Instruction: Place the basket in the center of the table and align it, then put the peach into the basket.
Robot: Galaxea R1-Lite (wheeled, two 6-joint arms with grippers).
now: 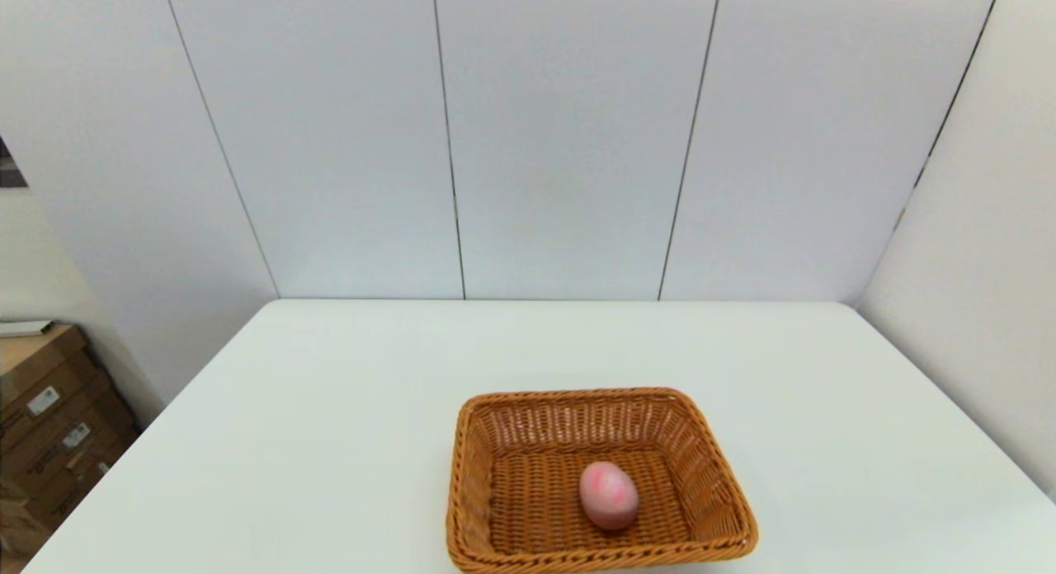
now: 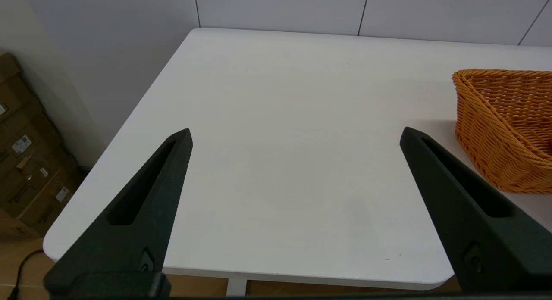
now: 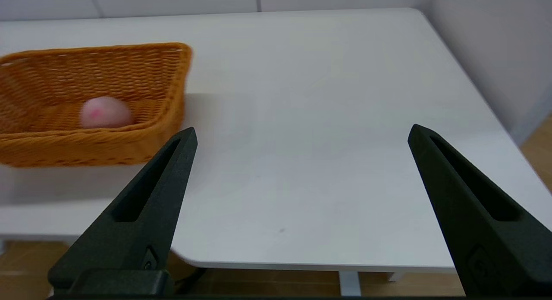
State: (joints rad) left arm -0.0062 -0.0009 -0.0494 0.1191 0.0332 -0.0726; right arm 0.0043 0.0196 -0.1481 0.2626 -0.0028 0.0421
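The orange-brown wicker basket (image 1: 478, 483) sits on the white table (image 1: 330, 409) near its front edge, about midway across. The pale pink peach (image 1: 608, 495) lies on the basket's woven floor, a little right of its middle. Neither arm shows in the head view. My left gripper (image 2: 295, 134) hangs open over the table's front left part, with the basket (image 2: 500, 123) off to its right. My right gripper (image 3: 302, 134) is open over the front right part, and the basket (image 3: 86, 145) with the peach (image 3: 105, 112) lies to its left. Both hold nothing.
Stacked cardboard boxes (image 1: 49, 425) stand on the floor left of the table. White wall panels (image 1: 561, 145) close the far side and the right side. The table's front edge (image 3: 302, 265) runs just below both grippers.
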